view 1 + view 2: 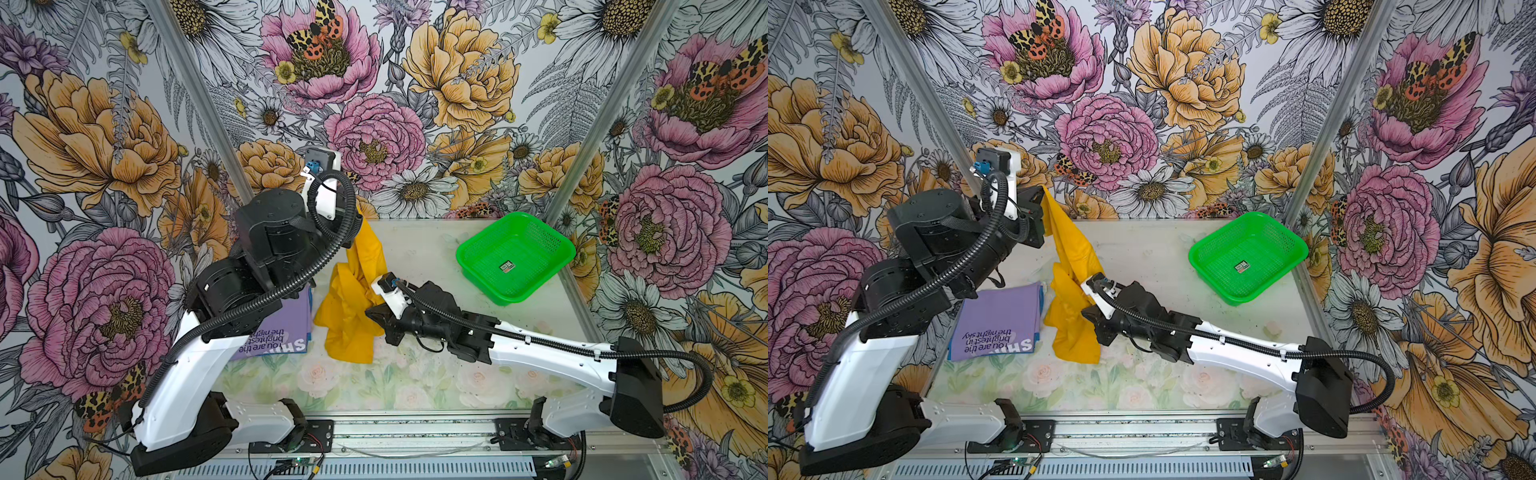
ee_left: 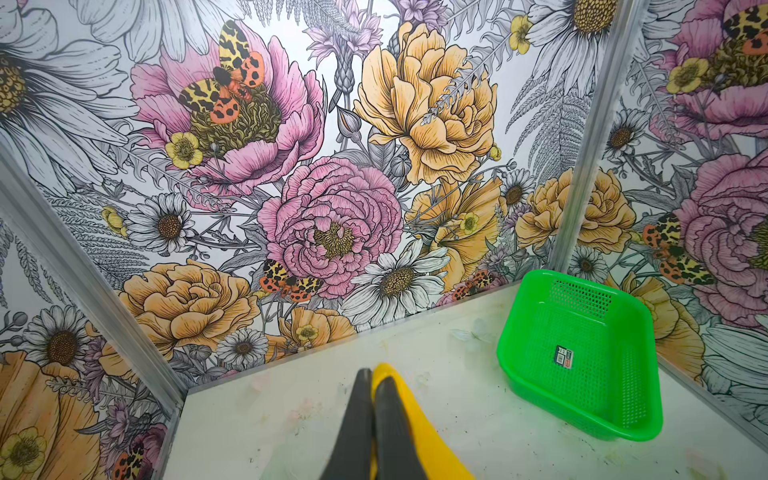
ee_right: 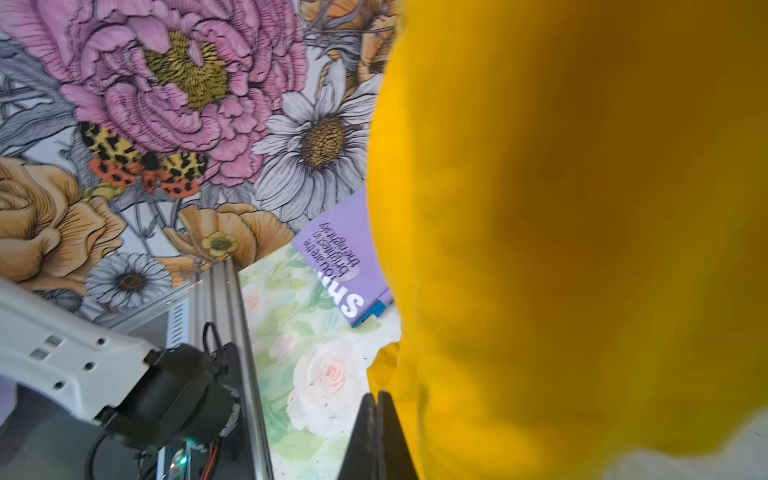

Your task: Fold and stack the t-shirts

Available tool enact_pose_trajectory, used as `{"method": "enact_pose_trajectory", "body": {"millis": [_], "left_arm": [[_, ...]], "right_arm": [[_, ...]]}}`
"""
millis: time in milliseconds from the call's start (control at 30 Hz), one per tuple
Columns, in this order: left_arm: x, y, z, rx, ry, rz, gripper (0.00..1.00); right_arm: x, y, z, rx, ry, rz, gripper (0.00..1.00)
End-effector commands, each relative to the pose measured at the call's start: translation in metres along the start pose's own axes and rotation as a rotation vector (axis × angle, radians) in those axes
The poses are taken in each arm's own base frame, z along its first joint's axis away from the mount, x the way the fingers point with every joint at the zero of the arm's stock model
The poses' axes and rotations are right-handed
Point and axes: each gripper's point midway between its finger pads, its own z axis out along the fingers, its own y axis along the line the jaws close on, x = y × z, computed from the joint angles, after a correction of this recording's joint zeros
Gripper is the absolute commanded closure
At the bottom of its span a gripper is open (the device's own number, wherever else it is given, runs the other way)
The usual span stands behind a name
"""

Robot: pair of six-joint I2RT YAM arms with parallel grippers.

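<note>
The yellow t-shirt [image 1: 1073, 291] hangs as 1 long rope of cloth. In both top views its long axis runs from just above the centre of the frame down to the lower middle. The upper end is off the table [image 1: 1163, 257] and the lower end is bunched in a heap on it.

The left gripper [image 1: 1040, 199] has the upper end. In the left wrist view its fingers [image 2: 388, 415] are pressed together on a tip of yellow cloth, at the bottom centre of that frame.

The right gripper [image 1: 1086, 311] sits low, coming in from the right of the frame. It meets the shirt's right-hand edge about two-thirds of the way down the strip. Its jaws are closed (the right wrist view shows them tight together at the bottom centre, with yellow cloth directly beside them). I cannot tell whether any fold is caught between them.

So the shirt lies to the left of the right gripper in the top views, with its length crosswise to that arm's reach. That arm is the nearer of the 2 to the free lower part. My judgement is that spreading the shirt flat depends on it securing a 2nd point along that edge.

The purple t-shirt [image 1: 1000, 316] lies folded flat at centre left, just beside the yellow heap. The green basket [image 1: 1237, 297] stands well apart at the right of the frame.
</note>
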Motion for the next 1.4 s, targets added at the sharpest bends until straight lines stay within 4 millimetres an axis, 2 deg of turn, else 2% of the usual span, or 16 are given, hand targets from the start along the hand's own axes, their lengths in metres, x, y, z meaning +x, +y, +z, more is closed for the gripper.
{"method": "enact_pose_trajectory", "body": {"millis": [0, 100, 200, 233, 300, 333, 500, 567, 667, 700, 833, 933, 1033, 1100, 1233, 1367], "left_arm": [[-0.007, 0.018, -0.007, -0.05, -0.03, -0.031, 1.0], [-0.011, 0.018, -0.008, -0.031, -0.039, -0.038, 1.0], [-0.013, 0.008, -0.006, 0.024, -0.043, -0.045, 1.0], [-0.013, 0.004, -0.004, 0.04, -0.041, -0.045, 1.0], [-0.011, -0.002, -0.002, 0.065, -0.035, -0.047, 1.0], [-0.011, -0.005, 0.0, 0.08, -0.033, -0.051, 1.0], [-0.011, -0.013, 0.0, 0.117, -0.032, -0.063, 1.0], [-0.012, -0.01, -0.003, 0.111, -0.037, -0.067, 1.0], [-0.013, -0.002, -0.007, 0.081, -0.038, -0.053, 1.0], [-0.013, 0.002, -0.008, 0.063, -0.036, -0.044, 1.0], [-0.017, 0.027, -0.016, -0.045, -0.048, -0.037, 1.0], [-0.027, 0.04, -0.026, -0.069, -0.08, -0.061, 1.0], [-0.035, 0.04, -0.037, -0.032, -0.11, -0.091, 1.0], [-0.036, 0.041, -0.047, -0.005, -0.125, -0.122, 1.0], [-0.042, 0.041, -0.07, 0.073, -0.167, -0.184, 1.0], [-0.046, 0.01, -0.079, 0.263, -0.177, -0.187, 1.0]], "right_arm": [[-0.022, -0.057, -0.035, 0.215, -0.082, 0.068, 1.0], [-0.03, -0.083, -0.059, 0.265, -0.107, 0.071, 1.0], [-0.038, -0.076, -0.062, 0.181, -0.107, 0.022, 1.0], [-0.038, -0.067, -0.059, 0.125, -0.103, 0.005, 0.88], [-0.038, -0.051, -0.05, 0.03, -0.095, -0.013, 0.43], [-0.038, -0.046, -0.045, -0.001, -0.093, -0.011, 0.35], [-0.038, -0.058, -0.007, 0.008, -0.07, 0.01, 0.28], [-0.037, -0.072, 0.009, 0.06, -0.05, 0.018, 0.35], [-0.042, -0.09, 0.008, 0.149, -0.05, 0.027, 0.88], [-0.046, -0.102, -0.001, 0.184, -0.059, 0.034, 0.98], [-0.068, -0.124, -0.059, 0.339, -0.065, 0.002, 1.0], [-0.103, -0.144, -0.118, 0.516, -0.091, -0.077, 1.0], [-0.146, -0.145, -0.162, 0.6, -0.158, -0.153, 1.0], [-0.166, -0.145, -0.176, 0.632, -0.181, -0.189, 1.0], [-0.186, -0.149, -0.186, 0.688, -0.207, -0.217, 1.0], [-0.202, -0.159, -0.182, 0.729, -0.209, -0.242, 1.0]]}}
